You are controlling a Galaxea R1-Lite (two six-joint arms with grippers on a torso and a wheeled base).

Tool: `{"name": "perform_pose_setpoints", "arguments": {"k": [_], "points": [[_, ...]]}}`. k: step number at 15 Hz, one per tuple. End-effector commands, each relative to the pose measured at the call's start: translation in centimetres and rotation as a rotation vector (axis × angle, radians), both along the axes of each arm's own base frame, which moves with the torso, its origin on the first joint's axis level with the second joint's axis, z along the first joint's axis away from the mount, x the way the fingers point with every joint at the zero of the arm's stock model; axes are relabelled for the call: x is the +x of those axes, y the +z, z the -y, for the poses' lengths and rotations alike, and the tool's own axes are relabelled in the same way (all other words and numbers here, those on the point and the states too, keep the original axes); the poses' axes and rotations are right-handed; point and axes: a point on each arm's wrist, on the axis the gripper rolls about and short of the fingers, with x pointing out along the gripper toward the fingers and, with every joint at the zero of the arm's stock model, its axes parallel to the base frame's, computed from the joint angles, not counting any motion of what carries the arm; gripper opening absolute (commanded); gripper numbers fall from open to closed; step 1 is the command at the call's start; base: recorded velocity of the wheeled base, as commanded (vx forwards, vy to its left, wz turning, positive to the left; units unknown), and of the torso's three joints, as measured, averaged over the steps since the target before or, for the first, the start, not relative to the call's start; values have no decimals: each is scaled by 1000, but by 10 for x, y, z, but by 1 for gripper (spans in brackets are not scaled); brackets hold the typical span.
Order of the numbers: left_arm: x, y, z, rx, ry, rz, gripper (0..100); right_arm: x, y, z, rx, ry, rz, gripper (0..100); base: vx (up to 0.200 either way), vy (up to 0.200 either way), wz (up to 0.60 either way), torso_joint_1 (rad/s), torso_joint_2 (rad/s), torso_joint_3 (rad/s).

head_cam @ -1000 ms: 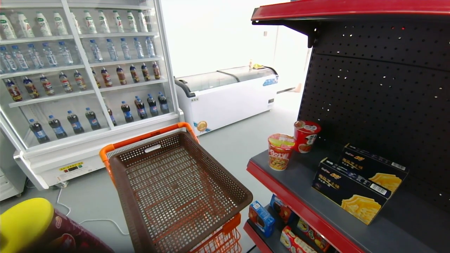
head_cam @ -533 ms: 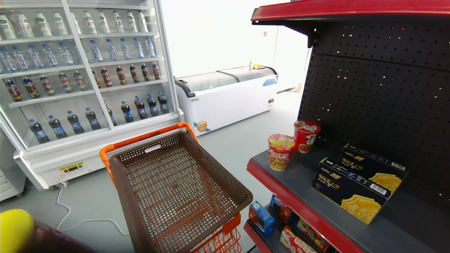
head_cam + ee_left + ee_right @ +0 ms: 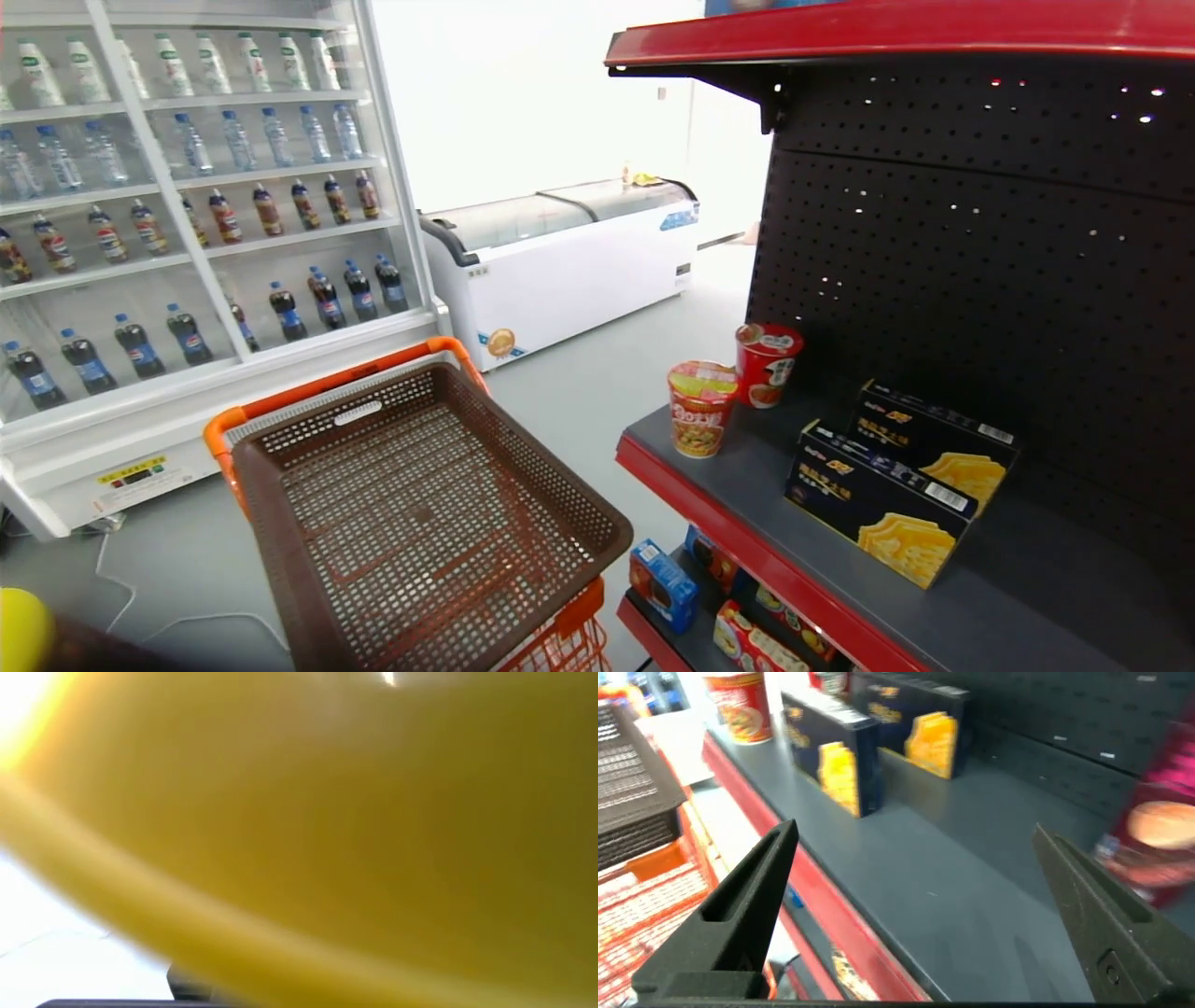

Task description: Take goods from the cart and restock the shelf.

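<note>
Yellow-lidded canister [image 3: 17,630]: held at the near left corner. Head view turned right, toward the shelf [image 3: 747,485]; placement judged pending. Right gripper [image 3: 915,835]: fingers spread, nothing held. Left gripper: part shut, holding the canister.

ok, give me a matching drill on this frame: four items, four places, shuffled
Items:
1. brown basket
2. yellow-lidded cup
3. red cup
4. blue packet

Places:
A. on the lower shelf
B. on the grey shelf, near its front edge
C. atop the orange cart
D. behind the other cup, nearer the pegboard

Pairs: 1-C, 2-B, 3-D, 4-A
</note>
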Motion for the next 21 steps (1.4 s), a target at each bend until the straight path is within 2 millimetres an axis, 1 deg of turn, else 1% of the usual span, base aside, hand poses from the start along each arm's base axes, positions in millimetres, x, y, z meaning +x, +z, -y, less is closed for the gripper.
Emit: {"name": "perform_pose_setpoints", "arguments": {"k": [1, 6, 10, 21], "points": [[0, 2, 0, -1, 3, 6, 0, 0, 0, 0, 0, 0, -1, 100, 0, 0, 0, 0, 0, 0], [0, 3, 0, -13, 12, 4, 0, 0, 0, 0, 3, 0, -1, 100, 0, 0, 0, -12, 22, 16], [1, 3, 0, -13, 12, 1, 0, 0, 0, 0, 4, 0, -1, 100, 0, 0, 0, -91, 224, 122], [1, 3, 0, -12, 13, 1, 0, 0, 0, 0, 4, 2, -1, 100, 0, 0, -600, -2, 9, 8]]}}
